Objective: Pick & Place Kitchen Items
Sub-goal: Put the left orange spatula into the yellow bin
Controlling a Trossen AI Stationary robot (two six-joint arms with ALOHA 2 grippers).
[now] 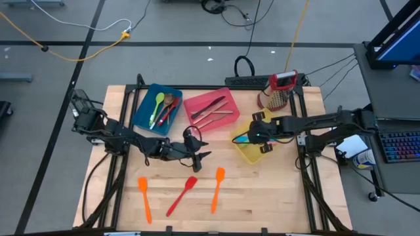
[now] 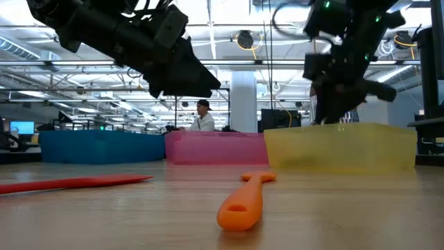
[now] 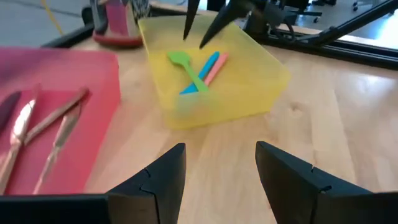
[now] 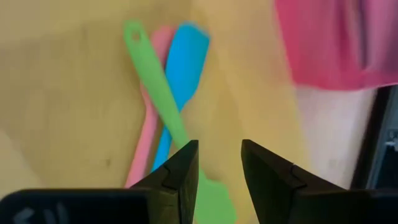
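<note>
Spatulas lie loose near the table's front edge — orange spatula (image 1: pixel 144 199), red spatula (image 1: pixel 182 195), second orange spatula (image 1: pixel 216 189). Above them the left gripper (image 1: pixel 199 149) hovers, jaws apart, holding nothing. Over the yellow bin (image 1: pixel 252 153) the right gripper (image 1: pixel 244 136) is parted too, empty — green (image 4: pixel 163 93), pink (image 4: pixel 147 134) and blue (image 4: pixel 179 81) spatulas inside.

Green spatula (image 4: pixel 163 102) lies crossed over pink (image 4: pixel 147 134) and blue (image 4: pixel 180 74) ones directly beneath the right hand (image 4: pixel 219 180); three orange and red spatulas (image 1: pixel 189 190) lie flat near the left hand (image 1: pixel 195 149).
</note>
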